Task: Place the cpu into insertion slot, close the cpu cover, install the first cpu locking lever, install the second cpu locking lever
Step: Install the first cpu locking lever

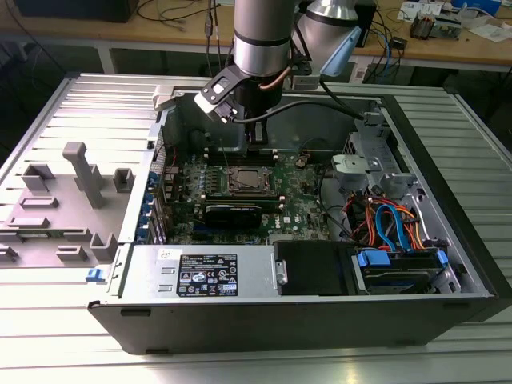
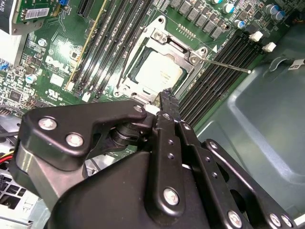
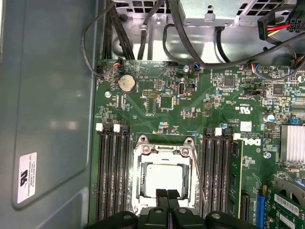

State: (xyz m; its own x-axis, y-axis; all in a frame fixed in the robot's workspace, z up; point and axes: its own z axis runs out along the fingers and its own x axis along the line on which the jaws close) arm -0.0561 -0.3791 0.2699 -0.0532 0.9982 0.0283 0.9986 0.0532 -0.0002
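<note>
arm point(image 1: 260, 36): silver-grey cylinder, pale blue joint cap | gripper point(image 2: 167, 97): matte black linkage, silver screw heads | cable point(image 1: 279, 78): copper-coloured, thin

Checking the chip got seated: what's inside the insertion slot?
The cpu lies in the insertion slot, its silver top showing through the cut-out of the cpu cover. The cover's frame hides its edges, and the pincer blocks one side.

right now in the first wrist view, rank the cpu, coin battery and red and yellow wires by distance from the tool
1. cpu, right by the tool, between the memory slots.
2. coin battery, on the green board, well past the cpu.
3. red and yellow wires, beyond the board's edge.
</note>
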